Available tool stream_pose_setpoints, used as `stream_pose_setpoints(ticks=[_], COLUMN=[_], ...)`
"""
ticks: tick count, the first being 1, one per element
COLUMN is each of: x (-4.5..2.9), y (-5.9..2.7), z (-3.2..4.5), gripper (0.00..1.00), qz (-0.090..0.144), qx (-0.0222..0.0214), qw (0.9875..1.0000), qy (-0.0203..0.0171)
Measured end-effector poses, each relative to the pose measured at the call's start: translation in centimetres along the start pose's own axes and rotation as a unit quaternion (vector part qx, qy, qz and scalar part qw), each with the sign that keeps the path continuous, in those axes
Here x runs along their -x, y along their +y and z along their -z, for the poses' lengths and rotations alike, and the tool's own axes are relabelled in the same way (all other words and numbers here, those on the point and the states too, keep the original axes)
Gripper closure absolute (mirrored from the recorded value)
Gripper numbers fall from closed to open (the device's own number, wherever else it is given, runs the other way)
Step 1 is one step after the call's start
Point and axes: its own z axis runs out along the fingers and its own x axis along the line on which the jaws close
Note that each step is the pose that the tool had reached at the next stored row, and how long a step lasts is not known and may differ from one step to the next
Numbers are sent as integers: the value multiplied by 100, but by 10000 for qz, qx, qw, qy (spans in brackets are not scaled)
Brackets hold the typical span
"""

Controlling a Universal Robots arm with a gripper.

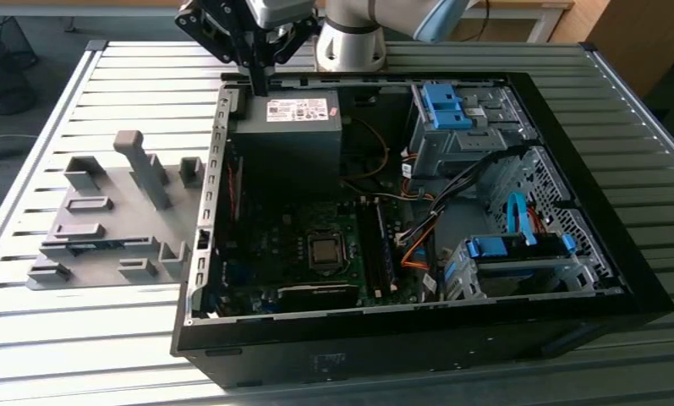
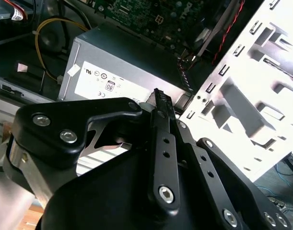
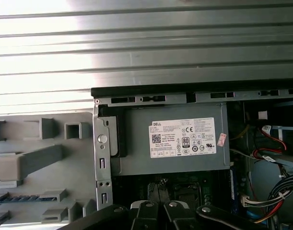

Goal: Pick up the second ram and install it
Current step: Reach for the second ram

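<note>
The gripper (image 1: pixel 258 87), closed and empty above the far corner of the computer case (image 1: pixel 216 152), is faced by the second ram (image 1: pixel 94 246), laid nearer, toward the exterior view's left, lengthwise across the grey fixture (image 1: pixel 111 222).

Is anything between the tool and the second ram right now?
Nothing closes the path from above. The tool hangs over the case by the power supply. The second ram lies in the grey fixture outside the case, with the side wall and a tall fixture post between them lower down.

blue ram stick (image 3: pixel 21 197) in grey fixture (image 1: pixel 123 222)
</note>
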Motion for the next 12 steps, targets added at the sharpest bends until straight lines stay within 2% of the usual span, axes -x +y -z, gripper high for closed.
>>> stream_pose_setpoints(ticks=[12], x=[-63], y=[-5], z=[-12], gripper=[89], qz=[-1], qx=[-1], qw=[10000], qy=[16])
